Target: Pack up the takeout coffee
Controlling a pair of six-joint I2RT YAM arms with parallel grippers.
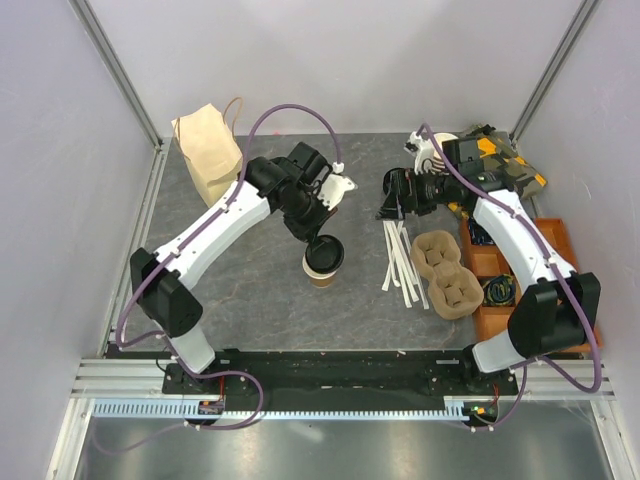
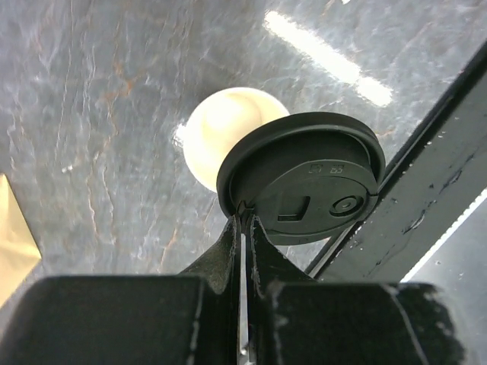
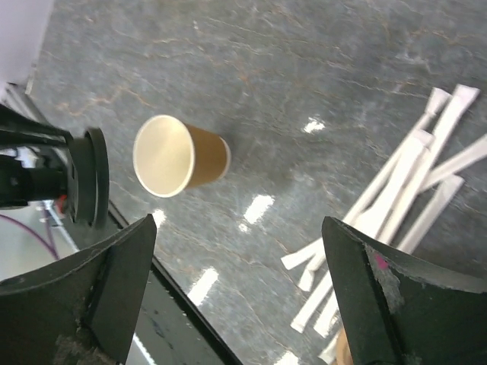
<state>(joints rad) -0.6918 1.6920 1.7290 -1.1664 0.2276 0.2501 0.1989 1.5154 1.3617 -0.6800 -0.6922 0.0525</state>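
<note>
Item: paper cup (image 1: 322,273), kraft brown, upright mid-table, mouth open and unlidded. The black lid (image 2: 300,179) is held above it and off-centre of the rim, apparently not seated. Hazards: the lid is pinched by one edge only, so it may tilt or swing and meet the rim askew; a skewed press would likely tip or crush the light, unbraced cup. Left gripper (image 2: 243,217): jaws nearly together on the lid's rim, arm reaching forward, wrist bent down over the cup. Right gripper (image 3: 240,228): jaws spread wide, holding nothing, hovering right of the cup near the wrapped straws (image 3: 403,205), aimed toward it. Pulp carrier (image 1: 445,272) lies further right.
</note>
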